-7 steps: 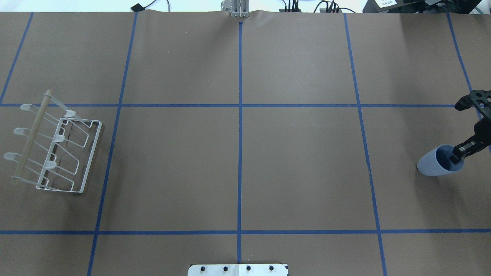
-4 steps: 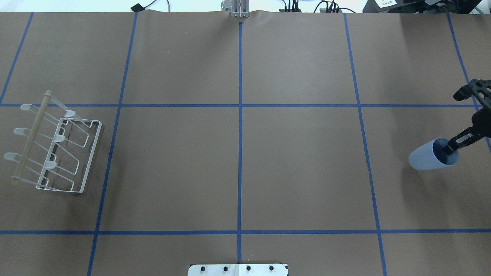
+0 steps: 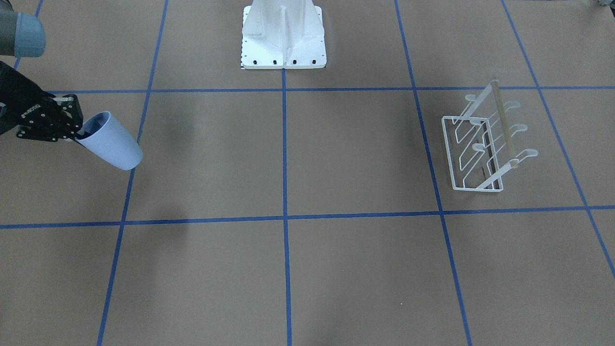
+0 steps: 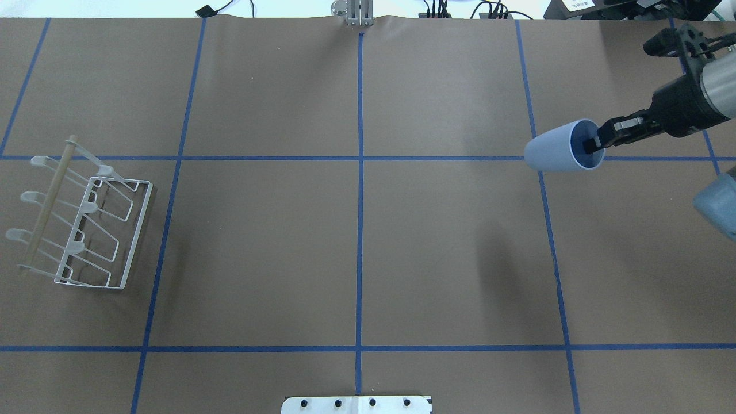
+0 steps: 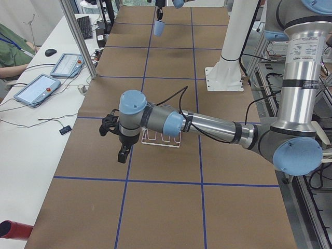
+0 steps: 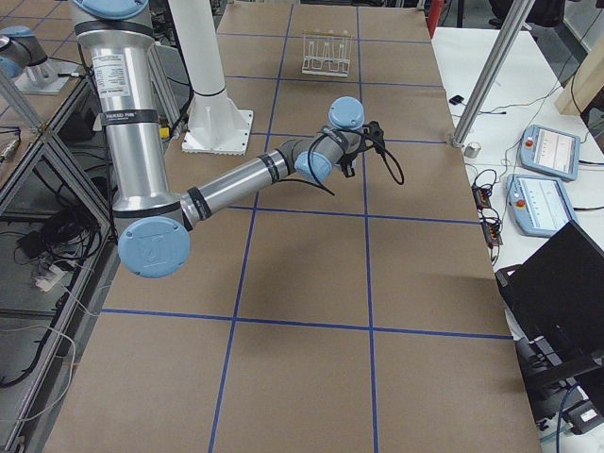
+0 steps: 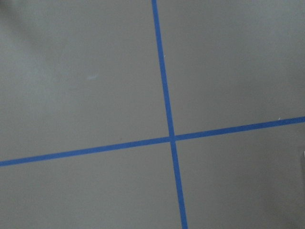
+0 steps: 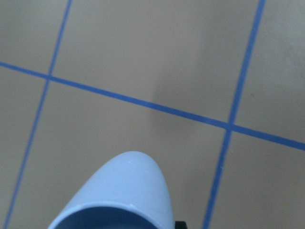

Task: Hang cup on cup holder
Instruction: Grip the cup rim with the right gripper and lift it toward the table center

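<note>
Cup first, since it fills the bottom of the right wrist view: you see its pale blue side and rim close up, with brown paper and blue tape lines beneath it. It is off the tabletop, lifted near the right end and tilted, with its open mouth turned toward the right claw and its base pointing toward the middle. Its shadow lies on the paper, apart from it. That claw is pinched on the cup's wall at the rim, with one finger reaching inside the mouth. Farther along from that end, the white bolted pedestal stands at the middle of the robot's edge. Farther again, near the left end, the white wire rack stands on the paper with its pale bar on top and its rounded prongs sticking up, well apart from the cup. Last, the left claw hangs above the paper by the left end. You only get it from the side camera there, so you cannot tell whether it is wide or narrow
</note>
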Tool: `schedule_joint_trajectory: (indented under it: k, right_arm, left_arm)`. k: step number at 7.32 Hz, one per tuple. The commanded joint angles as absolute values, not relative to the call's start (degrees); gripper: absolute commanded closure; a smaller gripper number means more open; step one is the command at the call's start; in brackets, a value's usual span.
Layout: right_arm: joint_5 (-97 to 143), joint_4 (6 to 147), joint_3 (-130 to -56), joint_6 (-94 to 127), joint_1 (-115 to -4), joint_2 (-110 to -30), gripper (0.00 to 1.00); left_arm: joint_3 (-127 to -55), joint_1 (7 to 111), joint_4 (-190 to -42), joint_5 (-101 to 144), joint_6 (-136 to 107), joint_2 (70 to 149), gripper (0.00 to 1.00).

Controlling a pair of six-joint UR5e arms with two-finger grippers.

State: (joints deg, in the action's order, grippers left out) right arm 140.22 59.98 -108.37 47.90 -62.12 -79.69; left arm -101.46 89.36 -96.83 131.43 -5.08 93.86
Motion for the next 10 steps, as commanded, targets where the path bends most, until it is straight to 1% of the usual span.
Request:
schedule_joint_trajectory:
  k: [1,2,4,5,6,8,9,10]
  right_arm:
    - [139.3,49.2,-108.2,66.1,-60.3,-73.1,1.00]
    - [136.6,45.4,-108.5,74.3,-58.3,-71.6,1.00]
    - [123.7,28.7,-108.1,92.4,-50.3,-71.0,1.00]
    - [117.6,23.0,-108.0,94.4,-46.0,-71.1,1.00]
    - [116.5,18.9,-108.1,98.1,-44.0,-70.9,1.00]
    - [114.5,12.4,-108.5,103.5,-40.5,-70.3,1.00]
    - [113.3,9.0,-108.3,103.5,-39.4,-70.3,1.00]
    - [112.8,5.5,-108.1,103.5,-38.9,-70.3,1.00]
  left_arm:
    - [-105.6,84.1,-106.3,131.8,-23.2,95.9,0.01]
    - [-105.7,81.2,-114.3,135.2,-35.7,96.6,0.01]
    - [-105.8,75.8,-128.2,139.6,-59.8,99.5,0.01]
    - [-105.7,72.7,-136.6,139.6,-69.7,100.0,0.01]
    - [-105.4,69.9,-143.6,139.5,-80.1,101.5,0.02]
    - [-105.7,64.8,-152.2,139.0,-100.6,106.9,0.02]
    - [-105.7,62.6,-154.2,138.9,-110.3,110.9,0.02]
    - [-106.0,60.6,-156.1,136.5,-115.8,113.0,0.02]
